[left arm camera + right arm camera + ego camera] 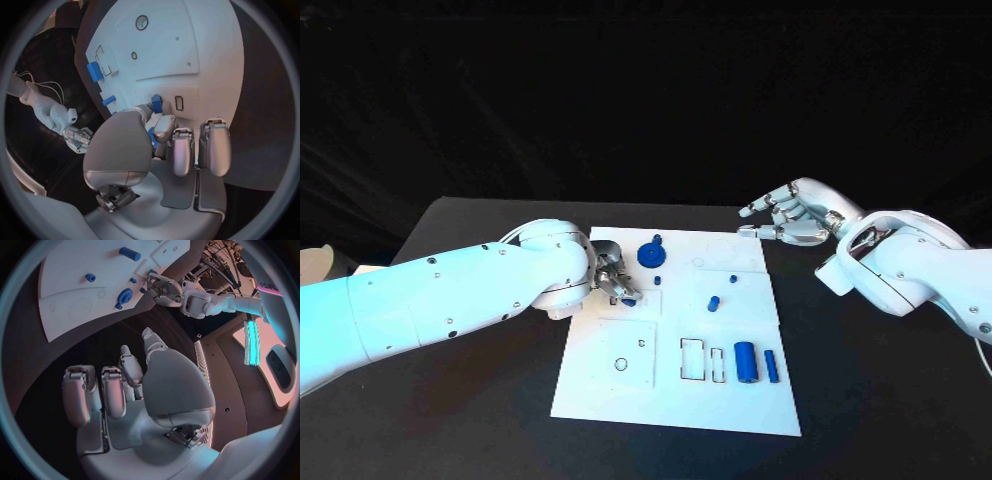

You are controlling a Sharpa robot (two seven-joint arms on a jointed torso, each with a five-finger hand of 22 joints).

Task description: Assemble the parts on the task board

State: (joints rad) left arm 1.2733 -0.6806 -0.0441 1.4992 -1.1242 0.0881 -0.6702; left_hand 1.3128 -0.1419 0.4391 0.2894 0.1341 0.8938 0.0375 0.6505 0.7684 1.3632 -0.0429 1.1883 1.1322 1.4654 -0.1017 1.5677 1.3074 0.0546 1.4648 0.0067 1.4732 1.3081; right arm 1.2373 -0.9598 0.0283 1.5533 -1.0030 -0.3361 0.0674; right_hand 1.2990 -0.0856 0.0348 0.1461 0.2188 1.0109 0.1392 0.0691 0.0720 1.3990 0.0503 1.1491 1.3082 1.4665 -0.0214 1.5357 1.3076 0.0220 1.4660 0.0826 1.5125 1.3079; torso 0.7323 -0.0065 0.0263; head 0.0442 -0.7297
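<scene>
The left hand [610,280] pinched a small blue part [152,136] at the white board's [733,400] 9 o'clock edge — the left wrist view showed the grip. The right hand [790,220] hung loosely spread, holding nothing, over the black worktop [473,420] — at the board's 1 o'clock.

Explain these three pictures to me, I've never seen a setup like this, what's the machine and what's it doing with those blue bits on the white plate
It is a two-armed robot at a black table. One picture looks down from its head; the two round ones come from cameras at its wrists. On the table lies a white task board with small blue parts: a round gear-like piece, a peg, two cylinders lying on their sides. The left hand is down on the board, its fingers around a small blue part. The right hand hovers beyond the board's far corner, holding nothing.
</scene>
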